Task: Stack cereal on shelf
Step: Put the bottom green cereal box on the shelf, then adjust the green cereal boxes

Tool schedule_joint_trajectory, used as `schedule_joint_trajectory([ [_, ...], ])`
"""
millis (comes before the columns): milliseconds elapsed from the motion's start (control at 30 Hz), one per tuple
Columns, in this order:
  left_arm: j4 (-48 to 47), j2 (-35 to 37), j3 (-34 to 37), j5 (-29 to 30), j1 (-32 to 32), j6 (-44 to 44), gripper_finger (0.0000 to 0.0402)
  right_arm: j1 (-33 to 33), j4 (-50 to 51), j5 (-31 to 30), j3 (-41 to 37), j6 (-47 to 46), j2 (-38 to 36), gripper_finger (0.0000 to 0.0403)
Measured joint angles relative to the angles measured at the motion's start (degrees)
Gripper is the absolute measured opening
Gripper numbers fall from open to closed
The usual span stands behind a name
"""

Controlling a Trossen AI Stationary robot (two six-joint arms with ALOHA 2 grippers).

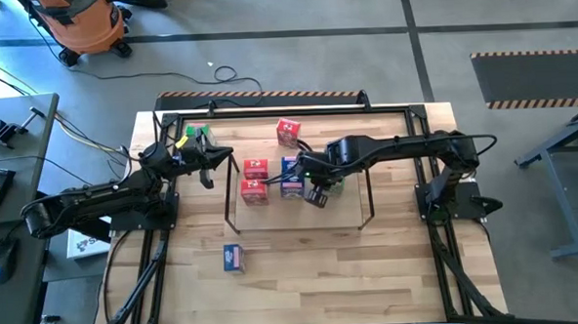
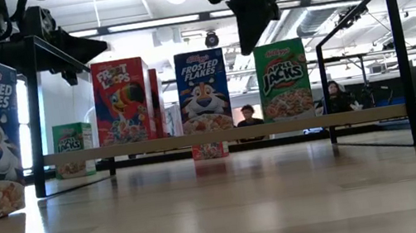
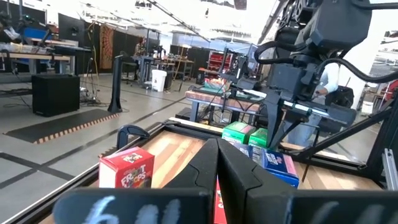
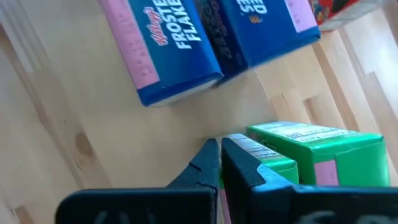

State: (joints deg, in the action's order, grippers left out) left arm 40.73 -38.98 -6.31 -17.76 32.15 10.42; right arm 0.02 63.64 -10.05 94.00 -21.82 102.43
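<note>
Cereal boxes sit inside the shelf (image 1: 235,221) outline on the tabletop (image 1: 304,279). Your right hand (image 1: 319,195) hangs shut and empty just above the green Apple Jacks box (image 4: 317,155), with two blue Frosted Flakes boxes (image 4: 168,50) just beyond its fingertips. Your left hand (image 1: 206,175) waits closed and empty off to the side, with red Froot Loops boxes (image 1: 255,179) near its tips. One blue box (image 1: 234,257) lies well apart from both hands.
</note>
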Motion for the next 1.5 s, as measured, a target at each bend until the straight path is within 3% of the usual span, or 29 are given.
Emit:
schedule_joint_trajectory([
  [267, 0.02, 0.0, 0.0, -0.01, -0.01, 0.01, 0.0, 1.25, 0.0, -2.05, 0.0, 1.25, -3.66, 0.0],
  [500, 0.02, 0.0, 0.0, -0.02, 0.01, 0.0, 0.0, -1.99, 15.8, -8.15, 0.04, -6.86, -9.23, 0.0],
  [633, 0.07, -0.02, 0.0, -0.02, 0.01, 0.01, 0.0, -5.99, 20.5, -7.47, 0.04, -7.79, -9.4, 0.0],
  [967, 0.03, 0.0, 0.0, -0.04, -0.01, 0.01, 0.0, -13.72, 13.75, -5.52, 0.0, 1.8, -8.03, 0.0],
  [1100, 0.04, 0.0, 0.0, -0.04, -0.01, 0.02, 0.0, -16.27, 7.92, -1.4, 0.0, 6.44, -7.56, 0.0],
  [1500, 0.0, 0.0, 0.0, -0.04, 0.01, 0.02, 0.0, -18.04, 4.31, 5.58, 0.0, 12.9, -0.35, 0.0],
])
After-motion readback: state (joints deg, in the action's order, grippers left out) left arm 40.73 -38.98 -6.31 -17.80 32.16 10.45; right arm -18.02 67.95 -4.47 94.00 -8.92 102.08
